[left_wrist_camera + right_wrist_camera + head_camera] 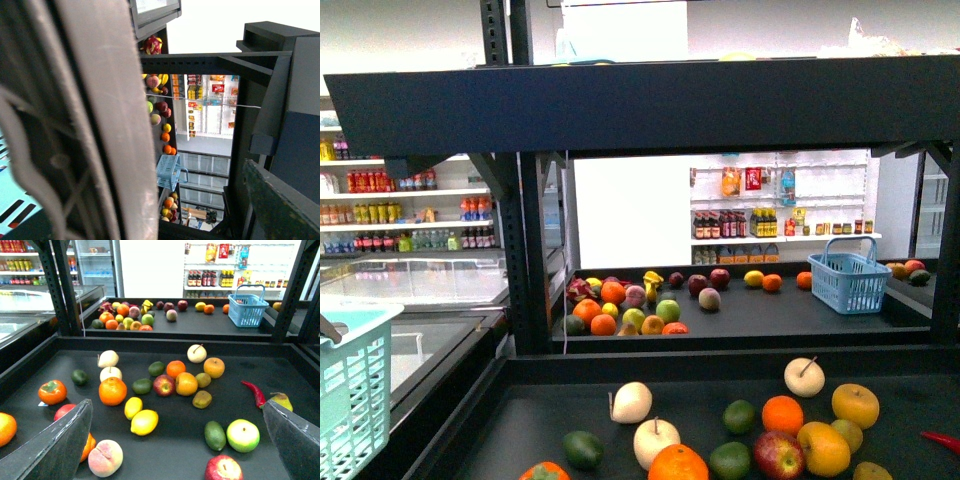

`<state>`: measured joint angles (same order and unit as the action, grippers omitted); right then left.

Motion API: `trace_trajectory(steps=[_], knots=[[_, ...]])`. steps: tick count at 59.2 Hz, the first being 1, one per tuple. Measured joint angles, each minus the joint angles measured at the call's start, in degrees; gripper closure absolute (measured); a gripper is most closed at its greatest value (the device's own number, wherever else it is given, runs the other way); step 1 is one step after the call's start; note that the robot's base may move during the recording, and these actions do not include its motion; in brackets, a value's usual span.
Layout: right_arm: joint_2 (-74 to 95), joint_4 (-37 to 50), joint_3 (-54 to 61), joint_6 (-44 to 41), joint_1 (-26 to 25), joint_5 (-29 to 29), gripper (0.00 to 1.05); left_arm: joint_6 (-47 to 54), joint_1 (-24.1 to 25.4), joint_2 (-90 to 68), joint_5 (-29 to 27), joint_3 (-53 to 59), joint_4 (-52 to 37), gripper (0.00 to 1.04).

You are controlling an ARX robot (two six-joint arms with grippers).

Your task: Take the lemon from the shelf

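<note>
The lemon [144, 422] lies on the shelf [170, 452] just ahead of the released right claw [176, 407], long axis slanted across its opening.

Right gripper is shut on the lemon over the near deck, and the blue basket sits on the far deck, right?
Not quite. The right wrist view shows the right gripper open and empty; the lemon lies on the near deck below it. The blue basket does sit on the far deck.
</note>
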<state>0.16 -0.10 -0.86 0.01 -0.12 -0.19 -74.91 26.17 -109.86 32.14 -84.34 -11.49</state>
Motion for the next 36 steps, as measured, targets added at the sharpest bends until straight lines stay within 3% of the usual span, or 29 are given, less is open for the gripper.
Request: trace_trajectory(steps=[18,24,36], knots=[[0.0,0.0,0.0,0.0,0.0,0.0,0.02,1.36,-0.28,-0.15,-0.74,-0.04,0.28,0.84],[0.0,0.0,0.0,0.0,0.0,0.0,0.02,3.63,-0.66,0.79,-0.13,0.7,1.27,0.9],[0.0,0.0,0.0,0.0,0.0,0.0,0.02,12.09,-2.99,8.24,2.32,5.57,4.66,0.91]])
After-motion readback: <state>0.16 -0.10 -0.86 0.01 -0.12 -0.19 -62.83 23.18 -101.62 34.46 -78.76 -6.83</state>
